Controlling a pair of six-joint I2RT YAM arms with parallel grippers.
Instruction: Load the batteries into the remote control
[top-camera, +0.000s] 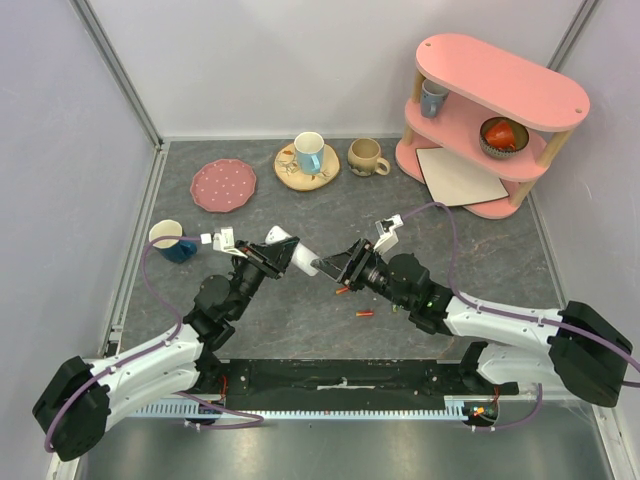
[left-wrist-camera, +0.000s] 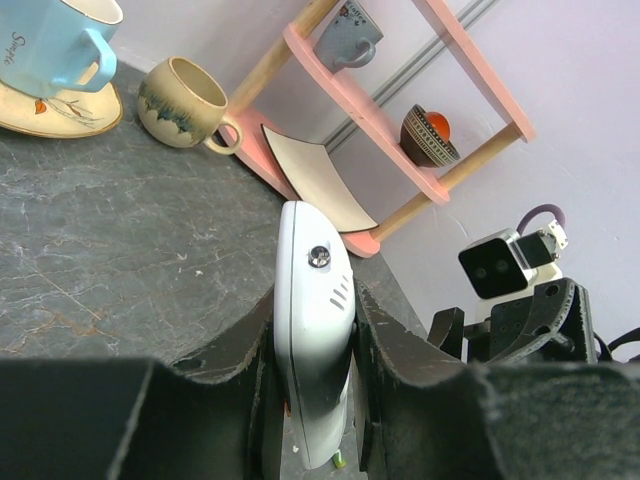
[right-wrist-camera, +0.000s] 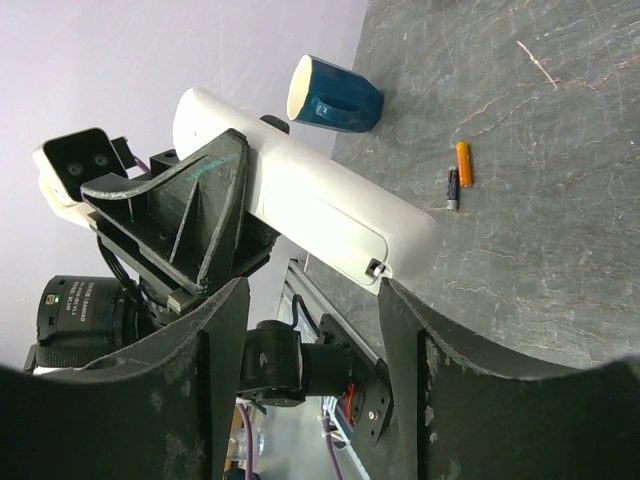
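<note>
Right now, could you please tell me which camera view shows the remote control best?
The right wrist view: the remote control appears broadside, nearly full length, its latch visible. The left wrist view shows it edge-on, clamped in the left gripper. The top view shows it small, with the left gripper across its middle.

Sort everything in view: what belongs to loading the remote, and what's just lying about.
Job: remote control, clamped in left gripper; loose batteries; right gripper, open.
Lying about: pink plate, beige mug, light blue cup on saucer, dark blue cup, pink shelf.
</note>
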